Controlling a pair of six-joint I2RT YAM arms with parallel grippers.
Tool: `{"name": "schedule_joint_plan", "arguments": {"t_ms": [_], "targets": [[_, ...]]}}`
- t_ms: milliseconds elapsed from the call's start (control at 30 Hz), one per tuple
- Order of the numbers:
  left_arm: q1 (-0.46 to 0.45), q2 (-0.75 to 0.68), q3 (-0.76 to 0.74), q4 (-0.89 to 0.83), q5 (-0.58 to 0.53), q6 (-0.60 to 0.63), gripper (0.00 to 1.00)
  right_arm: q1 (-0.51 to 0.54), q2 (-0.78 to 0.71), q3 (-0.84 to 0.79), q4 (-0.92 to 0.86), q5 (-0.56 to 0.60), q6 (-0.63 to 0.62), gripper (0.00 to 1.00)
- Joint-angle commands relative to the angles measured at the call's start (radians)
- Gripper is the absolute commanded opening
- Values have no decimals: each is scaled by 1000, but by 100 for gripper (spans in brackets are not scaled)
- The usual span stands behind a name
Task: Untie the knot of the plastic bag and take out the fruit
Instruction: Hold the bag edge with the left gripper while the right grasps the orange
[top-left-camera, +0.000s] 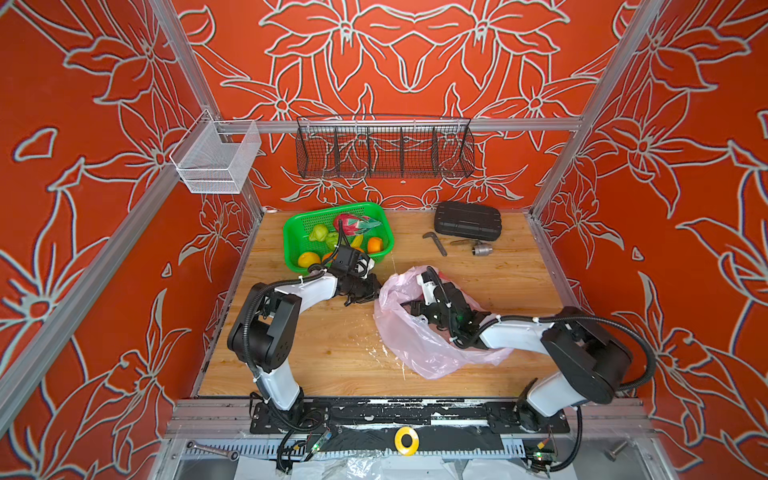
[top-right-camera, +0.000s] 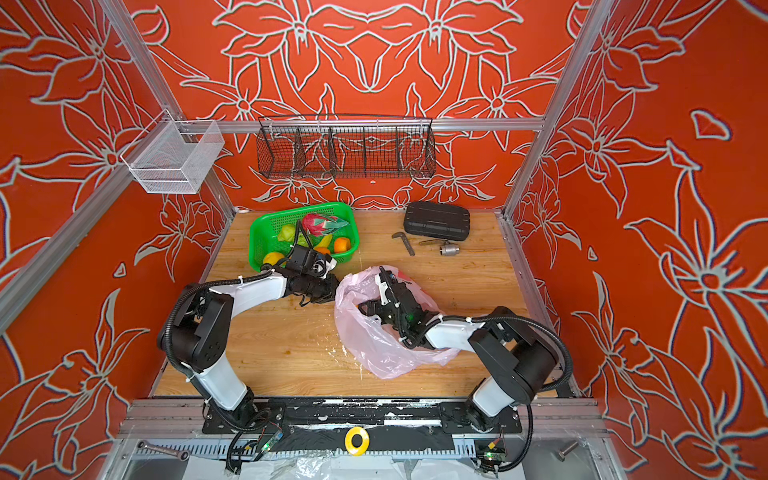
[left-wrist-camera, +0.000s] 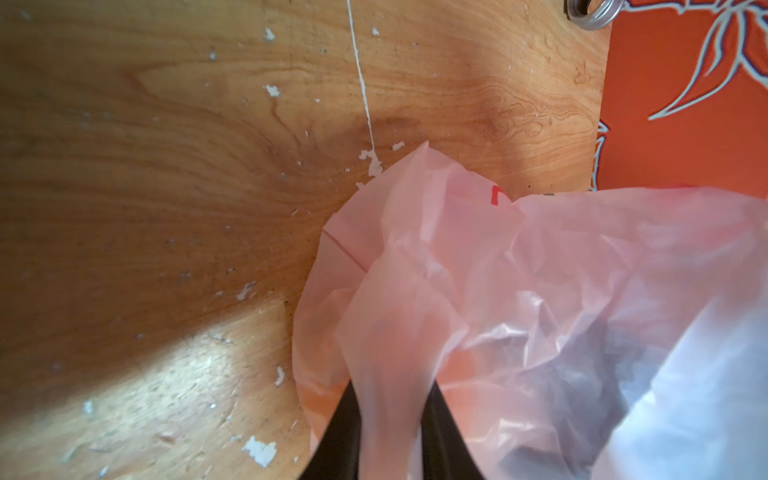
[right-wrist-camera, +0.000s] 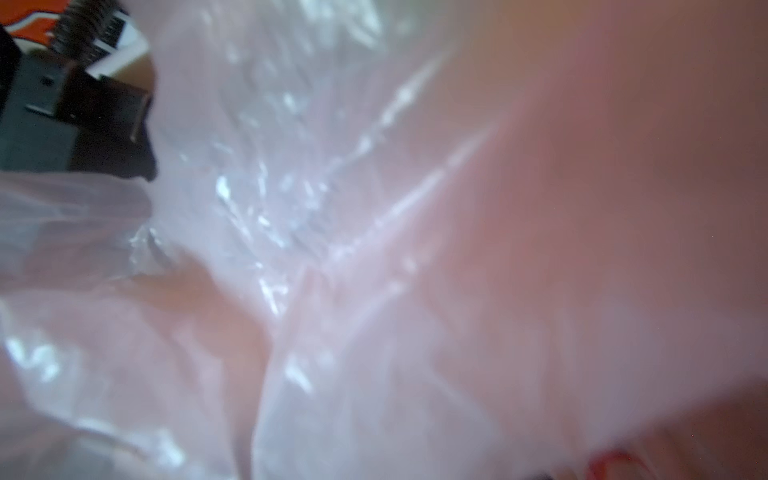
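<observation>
Progress looks well advanced: no knot shows, and the plastic bag (top-left-camera: 415, 345) gapes open on the table (top-left-camera: 332, 365), slumped just off centre toward 4 o'clock. Most fruit appears to be out already. A dragon fruit (top-left-camera: 351, 222), oranges (top-left-camera: 374, 244) and green pieces sit in the green basket (top-left-camera: 289, 245) at 11 o'clock, close beside the bag. Whether anything is left inside cannot be told through the crumpled film, so a last check of the bag seems to be what remains.

The bag's long axis runs roughly from 11 to 5 o'clock, with its mouth facing up and toward 10 o'clock. The left gripper (left-wrist-camera: 392, 390) is pinched on a fold of the bag's rim at the 10 o'clock edge. The right gripper (top-left-camera: 409, 309) reaches in from 4 o'clock, deep inside the mouth. Plastic hides its jaws, so its state cannot be told.
</observation>
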Motion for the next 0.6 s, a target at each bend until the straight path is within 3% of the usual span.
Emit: {"name": "schedule_joint_plan", "arguments": {"t_ms": [0,167,233,300,467,567], "targets": [[-7,16,-8,1,23,-10,24,2,64,47,115,-122,-10,64],[-10,20,-3,14,37,-22,28,2,173,76,195,-213,20,79],[-9,21,-3,20,46,-28,29,2,210,83,216,-208,37,81],[-11,24,-3,23,54,-31,32,1,239,94,230,-204,46,73],[-12,29,-11,33,75,-35,54,1,275,101,284,-198,77,52],[-12,16,-10,-11,20,-3,60,1,249,82,284,-166,79,44]]}}
